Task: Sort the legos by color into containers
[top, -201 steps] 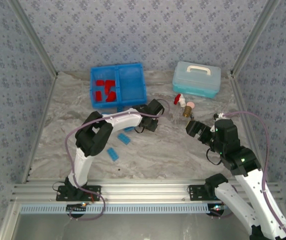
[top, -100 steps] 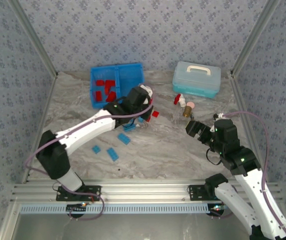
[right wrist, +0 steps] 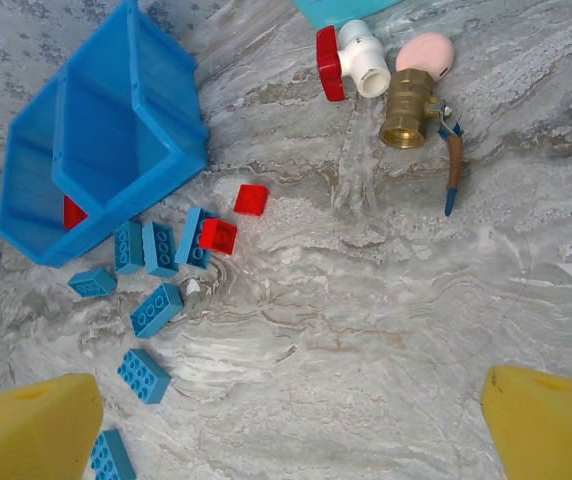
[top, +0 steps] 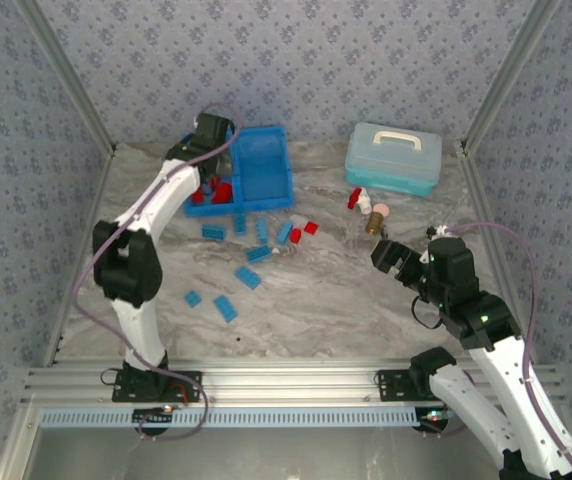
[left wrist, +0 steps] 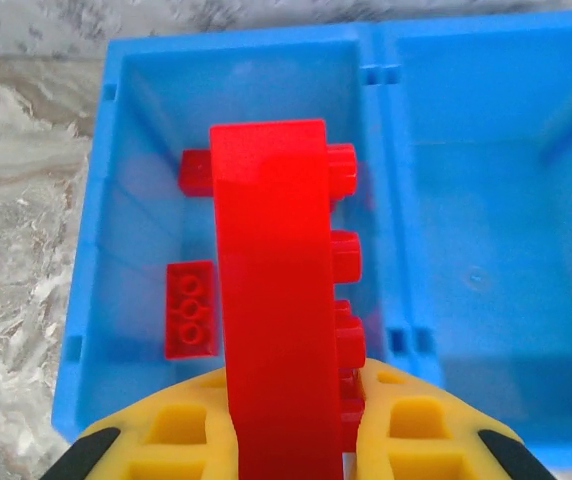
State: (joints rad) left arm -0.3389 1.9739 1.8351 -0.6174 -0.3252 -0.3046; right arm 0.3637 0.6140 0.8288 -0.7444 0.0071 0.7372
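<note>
Left arm (top: pixel 156 205) is stretching to the desk's (top: pixel 346 290) far edge, left tool (left wrist: pixel 294 410) pinching a red brick (left wrist: pixel 271 290); right tool (right wrist: pixel 286 425) is hovering, spread wide.

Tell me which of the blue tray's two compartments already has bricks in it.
The left compartment in the top view: red bricks lie in it, while the right compartment shows bare blue floor.
</note>
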